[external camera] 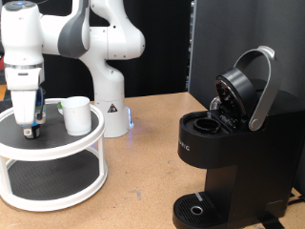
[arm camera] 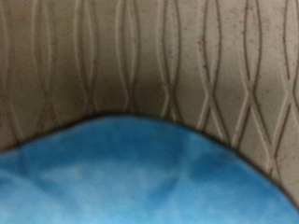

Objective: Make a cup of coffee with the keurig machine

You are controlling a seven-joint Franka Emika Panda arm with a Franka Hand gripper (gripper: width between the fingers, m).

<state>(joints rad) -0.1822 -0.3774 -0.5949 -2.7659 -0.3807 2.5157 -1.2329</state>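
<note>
The white cup (external camera: 76, 115) stands upright on the top shelf of a round two-tier white stand (external camera: 67, 151) at the exterior view's left. My gripper (external camera: 31, 130) is lowered onto that shelf just left of the cup, over a small dark pod. In the wrist view the pod's blue top (arm camera: 140, 177) fills the lower part, blurred and very close, on the shelf's patterned dark mat (arm camera: 149, 56); no fingers show there. The black keurig machine (external camera: 233, 153) stands at the right with its lid (external camera: 246, 86) raised, its pod chamber (external camera: 202, 124) open and its drip tray (external camera: 197, 210) bare.
The arm's white base (external camera: 110, 105) stands behind the stand on the brown table (external camera: 143, 181). The stand's lower shelf (external camera: 48, 176) shows nothing on it. A dark panel rises behind the machine.
</note>
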